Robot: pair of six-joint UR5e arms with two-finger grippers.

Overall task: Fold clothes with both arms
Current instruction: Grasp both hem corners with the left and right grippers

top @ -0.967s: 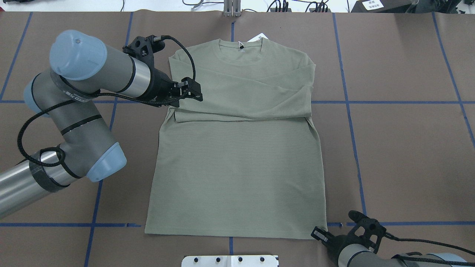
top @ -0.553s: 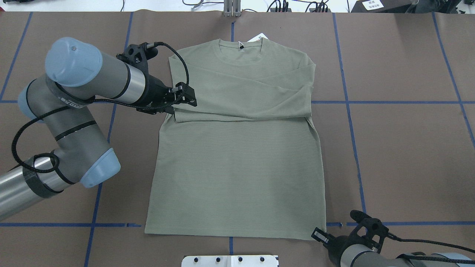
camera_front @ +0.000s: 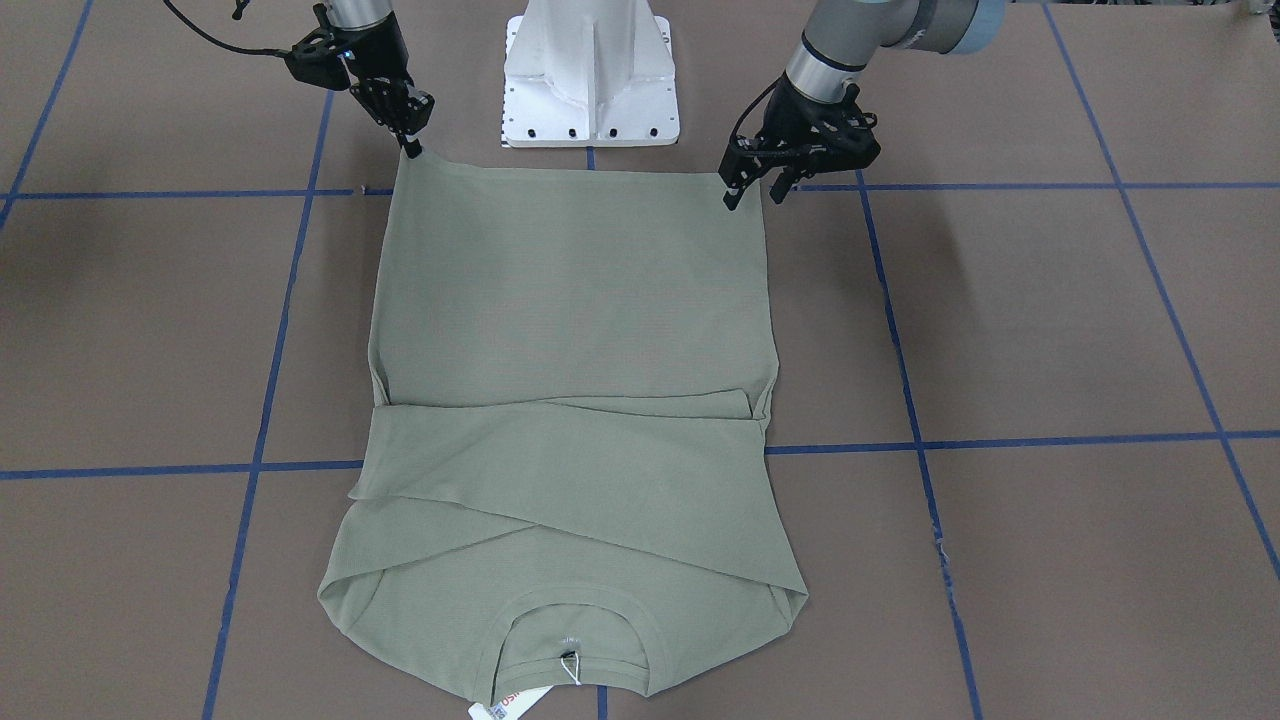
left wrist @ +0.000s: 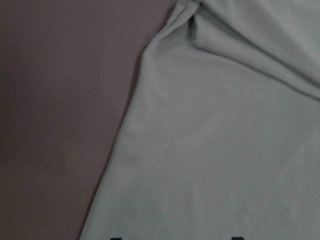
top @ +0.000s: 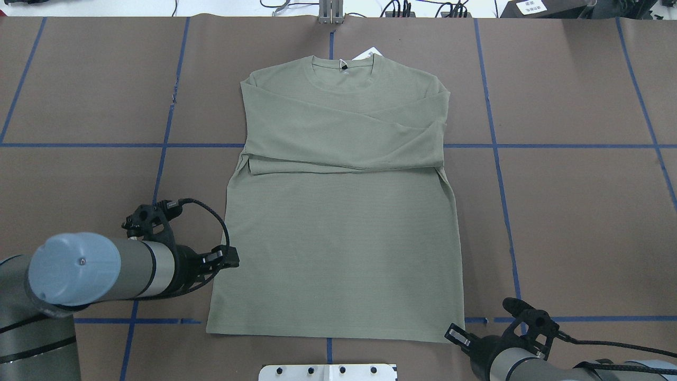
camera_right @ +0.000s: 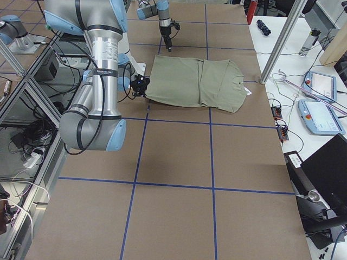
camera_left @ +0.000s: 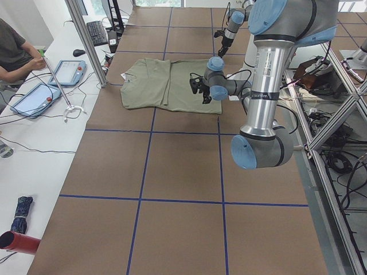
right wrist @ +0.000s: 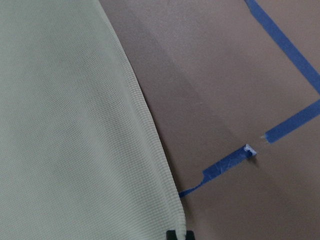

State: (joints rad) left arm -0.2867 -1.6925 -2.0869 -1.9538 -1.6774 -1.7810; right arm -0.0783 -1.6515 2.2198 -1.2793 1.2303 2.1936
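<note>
The shirt (camera_front: 570,330) is green and lies flat on the brown table (camera_front: 1050,320), with both sleeves folded across its chest. In the front view its neck is at the bottom, where a white tag (camera_front: 497,708) pokes out. Its hem is at the top, near the white stand (camera_front: 590,70). The right gripper (camera_front: 411,150) points down and its tip touches one hem corner. Its fingers look pressed close together, and I cannot tell if any cloth is between them. The left gripper (camera_front: 752,195) is at the other hem corner, with its fingers spread apart.

From overhead, the shirt (top: 338,238) is in the middle of the table. The left gripper (top: 232,260) is just beside its side edge, not far from the hem. The right gripper (top: 454,334) is at the bottom corner.

From the left side, a person (camera_left: 14,51) sits at a white desk (camera_left: 51,97) beside the table.

The left wrist camera shows the shirt's edge (left wrist: 225,140) on the table, with two dark tips far apart at the bottom. The right wrist camera shows the shirt's corner (right wrist: 65,125) and blue tape (right wrist: 280,30). Two dark fingertips (right wrist: 172,234) sit close together right under that corner.
</note>
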